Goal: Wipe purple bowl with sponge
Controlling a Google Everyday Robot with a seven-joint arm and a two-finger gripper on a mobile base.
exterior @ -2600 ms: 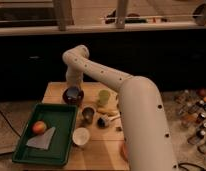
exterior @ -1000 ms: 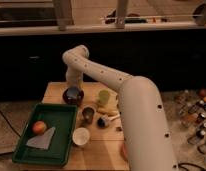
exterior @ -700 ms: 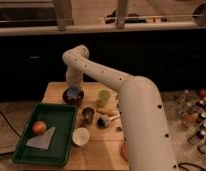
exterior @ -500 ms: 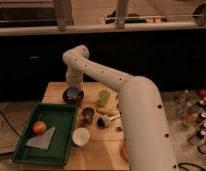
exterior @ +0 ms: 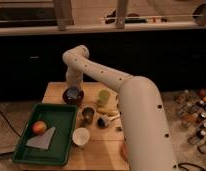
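Green tray (exterior: 26, 150) at table's front-left, orange fruit (exterior: 39, 127) + grey cloth (exterior: 42, 140) in it. Purple bowl (exterior: 73, 94) just behind tray, back-left of table. Gripper (exterior: 73, 90) sits directly over bowl, arm dropping vertically, so move is straight down, no lateral offset. Sponge not visible as separate item; can't tell gripper state.

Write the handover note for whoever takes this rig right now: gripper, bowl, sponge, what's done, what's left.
Gripper: down over the purple bowl at the table's back left.
Sponge: a grey-blue patch inside the bowl, under the gripper.
Also there: green tray at front left holding an orange fruit and a grey cloth; white cup beside the tray.
Done: sponge brought to the bowl.
Left: the wiping, as far as can be judged; then lift away.
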